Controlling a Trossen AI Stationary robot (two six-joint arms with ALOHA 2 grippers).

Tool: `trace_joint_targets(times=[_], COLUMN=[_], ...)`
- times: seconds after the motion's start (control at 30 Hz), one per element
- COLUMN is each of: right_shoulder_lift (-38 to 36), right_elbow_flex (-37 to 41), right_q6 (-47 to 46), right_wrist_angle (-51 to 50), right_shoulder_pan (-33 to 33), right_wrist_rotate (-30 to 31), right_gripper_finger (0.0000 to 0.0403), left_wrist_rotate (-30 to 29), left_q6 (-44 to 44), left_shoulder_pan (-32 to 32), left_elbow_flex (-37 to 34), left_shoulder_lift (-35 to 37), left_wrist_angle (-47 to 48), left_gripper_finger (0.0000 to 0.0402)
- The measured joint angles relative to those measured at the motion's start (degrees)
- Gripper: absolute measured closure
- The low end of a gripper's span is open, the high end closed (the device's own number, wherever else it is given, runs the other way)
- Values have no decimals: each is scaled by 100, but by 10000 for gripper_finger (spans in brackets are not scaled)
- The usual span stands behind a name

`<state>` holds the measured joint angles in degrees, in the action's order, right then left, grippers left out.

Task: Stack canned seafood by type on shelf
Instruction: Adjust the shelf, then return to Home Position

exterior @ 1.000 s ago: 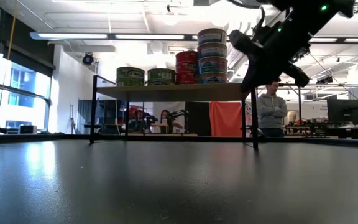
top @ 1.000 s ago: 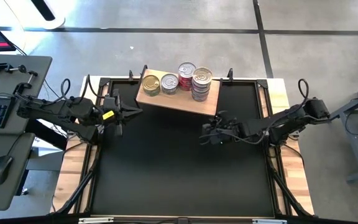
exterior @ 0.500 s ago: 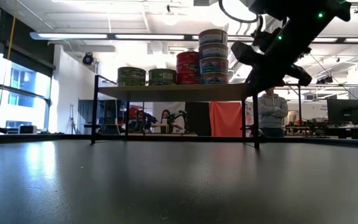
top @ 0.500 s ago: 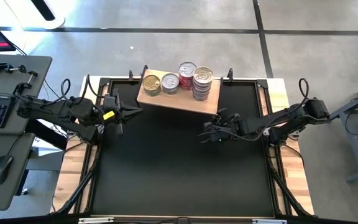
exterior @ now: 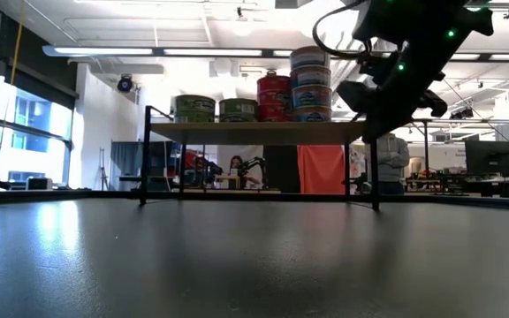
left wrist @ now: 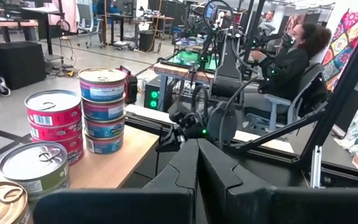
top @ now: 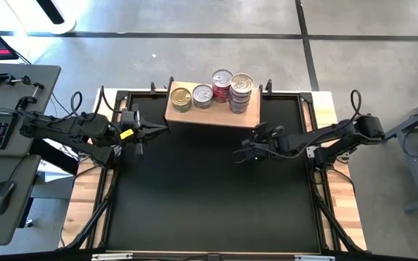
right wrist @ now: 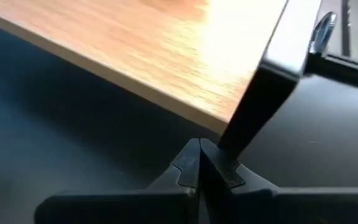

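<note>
The shelf (top: 212,116) is a light wooden board on thin black legs at the mat's far middle. On it stand a gold-lidded can (top: 181,98), a silver-lidded can (top: 202,95), a red-labelled stack (top: 222,84) and a bluish-labelled stack (top: 242,92). My right gripper (top: 244,151) is shut, at the shelf's near right corner. My left gripper (top: 158,129) is shut and hovers level off the shelf's left end, touching nothing. My right gripper is shut and rests the outer side of one fingertip (right wrist: 211,163) against the shelf's near right leg (right wrist: 248,118), high on the leg just under the board. The fingers slant down, coming from the table's right side. The shelf stands on the mat on its legs.
The black mat (top: 209,196) stretches from the shelf toward the near edge. A desk with keyboard and mouse (top: 2,196) stands left of the table. People sit and stand in the room beyond (exterior: 391,159).
My right gripper has moved a little toward the far edge, rolling and tipping downward, staying shut. The shelf has turned about: its right end has swung toward the far edge, so it now lies nearly square to the table. The cans have stayed stacked on it.
</note>
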<state>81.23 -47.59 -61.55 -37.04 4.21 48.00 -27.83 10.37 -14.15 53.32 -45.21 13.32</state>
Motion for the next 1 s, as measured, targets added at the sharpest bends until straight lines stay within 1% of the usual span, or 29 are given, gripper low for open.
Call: trace_joint_targets(times=[0.47, 0.73, 0.83, 1.0], right_shoulder_lift=[0, 0, -45, -316], right_elbow_flex=[0, 2, 11, 11], right_q6=[1222, 1468, 1624, 1755], right_wrist_angle=[-74, -57, -74, 36], right_shoulder_pan=[-584, -704, -708, -527], right_wrist_rotate=[-23, -86, -326, -1123], right_gripper_finger=[403, 403, 403, 403], left_wrist_rotate=[-64, -125, -141, -151], left_q6=[11, 50, 44, 2], left_shoulder_pan=[0, 0, 10, 110], left_elbow_flex=[0, 0, 0, 0], left_shoulder_lift=[-339, -489, -468, -423], left_wrist_angle=[-347, -379, -379, -442], left_gripper_finger=[401, 401, 402, 402])
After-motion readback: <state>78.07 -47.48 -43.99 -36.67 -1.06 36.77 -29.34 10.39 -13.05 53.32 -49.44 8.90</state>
